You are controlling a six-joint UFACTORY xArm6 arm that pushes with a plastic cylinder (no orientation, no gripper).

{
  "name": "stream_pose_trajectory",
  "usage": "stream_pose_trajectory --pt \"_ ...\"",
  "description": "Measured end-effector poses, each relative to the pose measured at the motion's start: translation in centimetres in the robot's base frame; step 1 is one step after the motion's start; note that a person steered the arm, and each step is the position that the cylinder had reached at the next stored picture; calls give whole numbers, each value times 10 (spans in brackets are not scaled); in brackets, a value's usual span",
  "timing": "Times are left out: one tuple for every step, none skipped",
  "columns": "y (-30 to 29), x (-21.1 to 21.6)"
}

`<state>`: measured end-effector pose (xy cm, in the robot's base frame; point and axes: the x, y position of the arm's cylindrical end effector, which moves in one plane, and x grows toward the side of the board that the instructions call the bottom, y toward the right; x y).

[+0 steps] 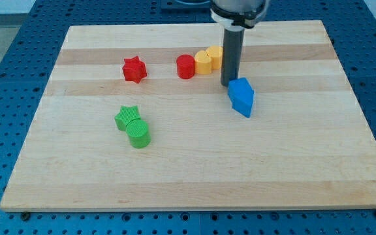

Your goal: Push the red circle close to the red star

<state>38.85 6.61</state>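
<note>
The red circle (185, 66) sits near the board's top middle, touching a yellow block (203, 62) on its right. The red star (134, 69) lies to the view's left of the circle, with a gap of about a block's width between them. My tip (228, 84) is on the board at the view's right of the red circle, just below a second yellow block (216, 55) and touching the top left of the blue block (241, 96). The rod hides part of the second yellow block.
A green star (126, 117) and a green circle (138, 133) lie touching each other at the lower left of the wooden board (305, 170). Blue perforated table surrounds the board.
</note>
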Motion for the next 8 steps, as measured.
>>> stream_pose_trajectory --pt "0 17" --pt "2 15" --pt "7 -20" --pt "-20 -30" --pt "-65 -30" --pt "-102 -34" --pt "-141 -33" --pt "-151 -33"
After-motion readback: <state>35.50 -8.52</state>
